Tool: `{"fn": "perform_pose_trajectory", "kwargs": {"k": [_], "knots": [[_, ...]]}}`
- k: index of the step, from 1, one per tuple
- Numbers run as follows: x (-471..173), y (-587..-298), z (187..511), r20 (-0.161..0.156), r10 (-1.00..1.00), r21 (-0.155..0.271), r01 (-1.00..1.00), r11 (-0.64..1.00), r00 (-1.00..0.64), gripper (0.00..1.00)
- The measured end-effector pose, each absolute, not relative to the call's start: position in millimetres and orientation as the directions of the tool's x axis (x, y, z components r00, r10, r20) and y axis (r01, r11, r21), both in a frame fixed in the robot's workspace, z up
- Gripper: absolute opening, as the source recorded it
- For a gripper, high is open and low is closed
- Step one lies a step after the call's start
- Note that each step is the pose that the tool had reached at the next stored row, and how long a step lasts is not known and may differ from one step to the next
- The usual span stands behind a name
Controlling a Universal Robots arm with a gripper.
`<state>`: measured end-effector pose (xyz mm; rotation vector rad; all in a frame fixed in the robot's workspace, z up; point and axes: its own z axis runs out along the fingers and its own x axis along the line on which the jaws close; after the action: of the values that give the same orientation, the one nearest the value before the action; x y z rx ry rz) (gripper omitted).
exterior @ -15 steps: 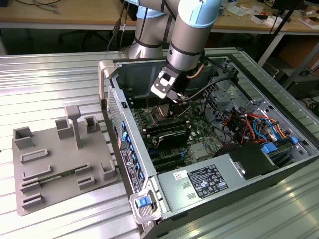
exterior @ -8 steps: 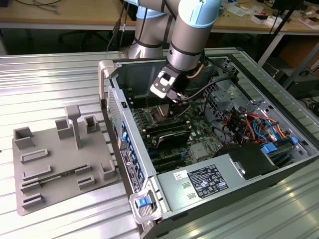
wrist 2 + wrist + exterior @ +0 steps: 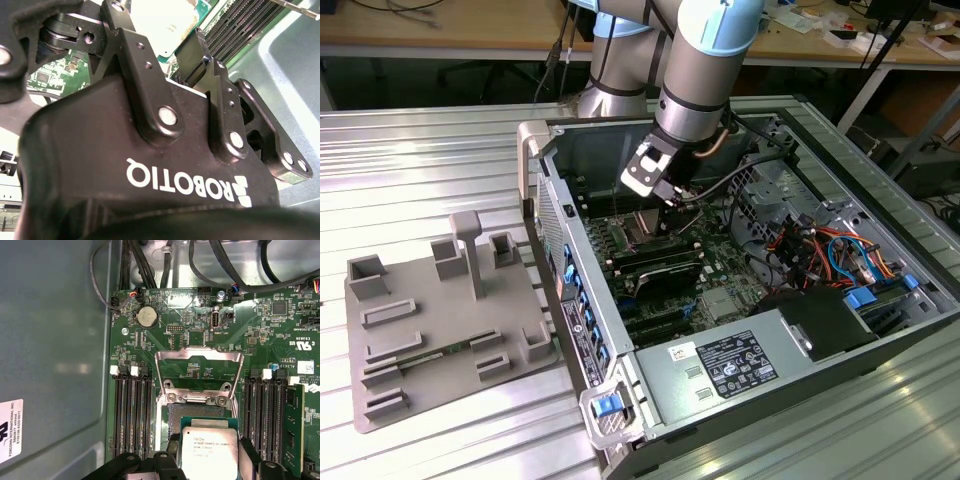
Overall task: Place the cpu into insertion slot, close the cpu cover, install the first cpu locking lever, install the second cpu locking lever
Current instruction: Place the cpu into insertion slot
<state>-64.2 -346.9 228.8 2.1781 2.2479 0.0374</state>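
Gripping the cpu [image 3: 209,450], the claw [image 3: 210,463] hovers seemingly just above the insertion slot [image 3: 175,423], cpu cover [image 3: 199,355] raised.

cpu [image 3: 209,447]: dull silver metal top, smooth, satin rather than bright.
cpu cover [image 3: 199,356]: thin bare sheet metal, semi-bright.
insertion slot [image 3: 175,425]: dark, matt, finely textured.
circuit board [image 3: 170,305]: green, lightly glossy.
fingers [image 3: 142,75]: matt black with polished metal pins.
table [image 3: 420,160]: ribbed bare metal, satin sheen.
fixture [image 3: 430,290]: matt grey plastic.

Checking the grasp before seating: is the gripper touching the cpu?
Touching. In the first wrist view the gripper clamps the cpu by both sides, no gap at its fingers.
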Motion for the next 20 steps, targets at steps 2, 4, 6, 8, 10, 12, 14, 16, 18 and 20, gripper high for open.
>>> {"fn": "perform_pose_trajectory", "kwargs": {"k": [2, 4, 6, 8, 10, 12, 14, 16, 18, 20], "knots": [[-64.2, -346.9, 228.8, 0.009, 1.000, 0.025, 0.999, 0.028, -0.029, 0.55], [-64.2, -346.9, 228.8, 0.009, 1.000, 0.025, 0.999, 0.024, -0.025, 0.55], [-64.2, -346.9, 228.7, 0.009, 1.000, 0.025, 0.999, 0.022, -0.022, 0.55], [-64.2, -346.9, 228.7, 0.009, 1.000, 0.025, 1.000, 0.019, -0.019, 0.55], [-64.2, -346.9, 228.7, 0.009, 1.000, 0.025, 1.000, 0.016, -0.016, 0.55], [-64.2, -346.9, 228.7, 0.008, 1.000, 0.025, 1.000, 0.013, -0.013, 0.55], [-64.2, -346.9, 228.7, 0.008, 1.000, 0.025, 1.000, 0.009, -0.009, 0.55], [-64.1, -346.9, 228.7, 0.009, 1.000, 0.025, 1.000, 0.006, -0.006, 0.55], [-64.2, -346.9, 228.7, 0.009, 1.000, 0.025, 1.000, 0.003, -0.003, 0.55], [-64.2, -346.9, 228.7, 0.009, 1.000, 0.025, 1.000, 0.000, 0.000, 0.55]]}}
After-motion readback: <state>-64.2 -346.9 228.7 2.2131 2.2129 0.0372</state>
